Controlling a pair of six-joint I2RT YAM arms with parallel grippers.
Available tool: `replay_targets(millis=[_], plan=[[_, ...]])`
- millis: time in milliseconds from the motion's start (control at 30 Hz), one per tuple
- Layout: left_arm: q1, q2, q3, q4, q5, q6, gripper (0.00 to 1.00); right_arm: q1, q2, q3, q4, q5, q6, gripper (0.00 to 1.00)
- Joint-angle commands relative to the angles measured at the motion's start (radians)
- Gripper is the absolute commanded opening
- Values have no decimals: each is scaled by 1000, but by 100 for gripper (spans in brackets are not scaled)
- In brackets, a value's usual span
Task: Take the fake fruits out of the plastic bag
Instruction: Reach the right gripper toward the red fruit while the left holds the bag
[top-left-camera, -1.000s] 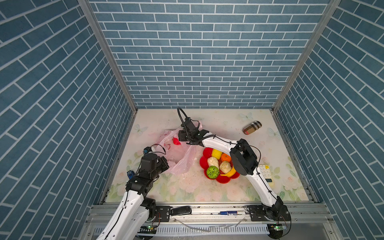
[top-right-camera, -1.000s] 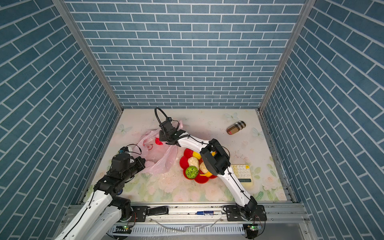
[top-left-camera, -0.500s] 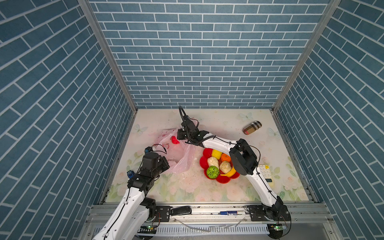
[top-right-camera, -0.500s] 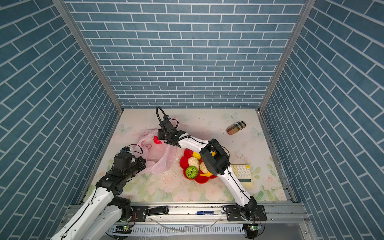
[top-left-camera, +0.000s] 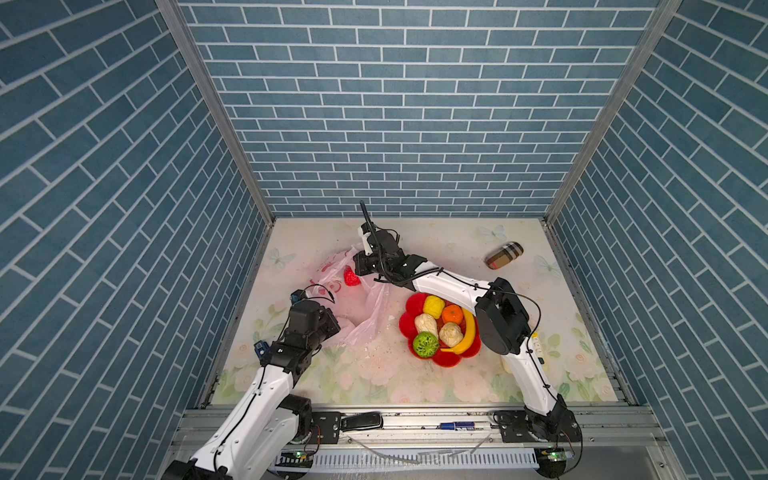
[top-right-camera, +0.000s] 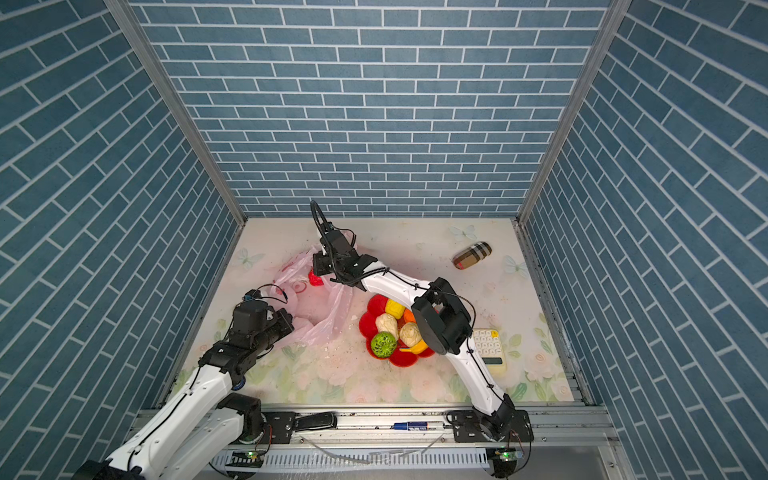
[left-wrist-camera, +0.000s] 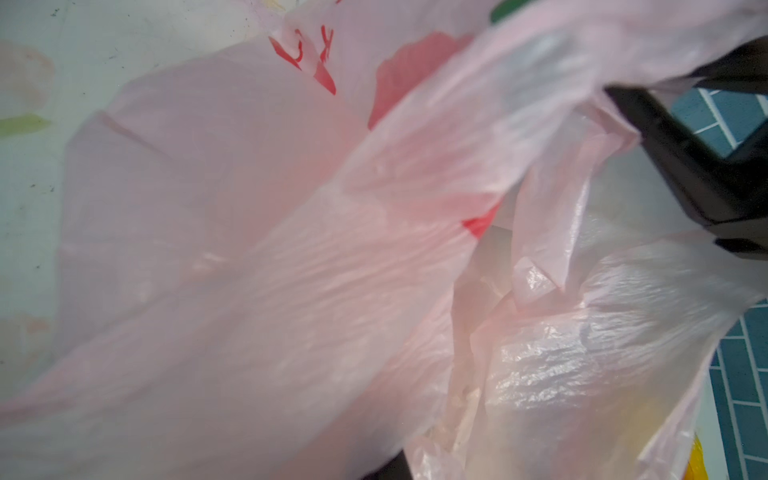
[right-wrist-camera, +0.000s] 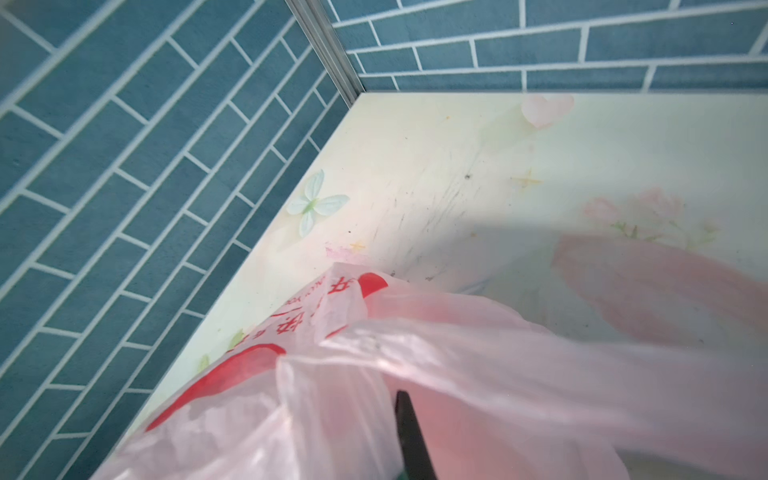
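Bag (top-left-camera: 376, 309): our left hand (top-left-camera: 332, 326) clamps its lower edge, anchoring it.
Right hand (top-left-camera: 359, 270): closed, at red fruit (top-left-camera: 352, 277).

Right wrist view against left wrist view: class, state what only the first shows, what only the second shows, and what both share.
Only the right wrist view: a butterfly print on the table, a pink heart print, and the metal corner post. Only the left wrist view: a yellow sliver and a green scrap at the frame's edges, too little to identify. Both: the plastic bag, crinkled, with red printed marks, filling much of each frame, plus blue brick wall and table.
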Motion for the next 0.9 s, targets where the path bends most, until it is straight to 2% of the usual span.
replay_targets(millis=[0,100,667,800,867], plan=[[5,13,3,48,-25,-6,3,19,-48,-17,-44,-27,-80,0],[4,25,2,60,-24,-10,3,25,-84,-11,-58,-27,-91,0],[4,12,-4,39,-26,-15,3,21,-80,-73,-72,15,-63,0],[4,1,-11,26,-31,-15,3,19,-76,-87,-74,22,-51,12],[5,-4,-15,22,-32,-17,3,12,-78,-89,-81,26,-50,22]])
